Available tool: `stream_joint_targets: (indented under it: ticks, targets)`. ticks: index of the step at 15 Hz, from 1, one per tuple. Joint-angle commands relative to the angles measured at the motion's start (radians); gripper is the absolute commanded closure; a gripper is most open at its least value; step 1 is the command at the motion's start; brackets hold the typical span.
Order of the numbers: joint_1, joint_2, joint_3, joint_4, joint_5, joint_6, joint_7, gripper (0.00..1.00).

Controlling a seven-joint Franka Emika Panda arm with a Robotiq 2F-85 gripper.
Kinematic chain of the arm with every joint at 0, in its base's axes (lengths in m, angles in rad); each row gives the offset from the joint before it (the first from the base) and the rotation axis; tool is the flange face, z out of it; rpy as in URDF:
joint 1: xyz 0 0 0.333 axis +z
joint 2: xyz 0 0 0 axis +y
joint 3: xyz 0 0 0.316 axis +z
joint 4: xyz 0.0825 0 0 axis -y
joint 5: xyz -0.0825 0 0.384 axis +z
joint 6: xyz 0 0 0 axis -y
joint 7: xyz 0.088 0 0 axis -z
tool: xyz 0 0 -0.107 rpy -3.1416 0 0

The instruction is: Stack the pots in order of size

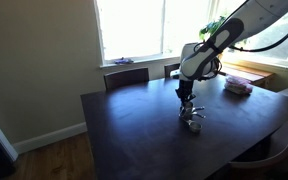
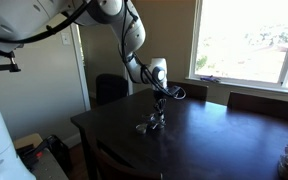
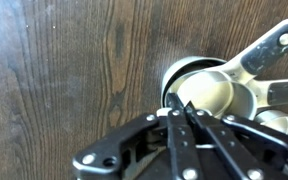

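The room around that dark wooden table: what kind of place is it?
Probably a home dining room: a large dark wooden table, dark chairs pushed up to it, and big sunny windows behind.

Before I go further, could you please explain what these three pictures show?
It is one robot arm with a two-fingered claw on its end. Two pictures come from cameras standing in the room, looking at a dark wooden table from different sides; the third comes from a camera on the wrist, looking down past the claw. On the table lie small shiny metal pots with handles, grouped together, and a pinkish stack farther off. The claw is shut, its tips at a pot's rim; whether it pinches it I cannot tell.
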Motion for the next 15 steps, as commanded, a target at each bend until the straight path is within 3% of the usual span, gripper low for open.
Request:
stream_joint_targets:
  ticks: [1, 13, 14, 15]
  targets:
    - [-0.001, 0.022, 0.000, 0.045, 0.001, -0.072, -0.027, 0.96]
    - [-0.018, 0.037, 0.000, 0.051, 0.000, -0.055, -0.054, 0.96]
    - [-0.013, 0.039, -0.005, 0.052, -0.003, -0.053, -0.049, 0.86]
    - [-0.011, 0.042, -0.008, 0.056, -0.005, -0.053, -0.045, 0.69]
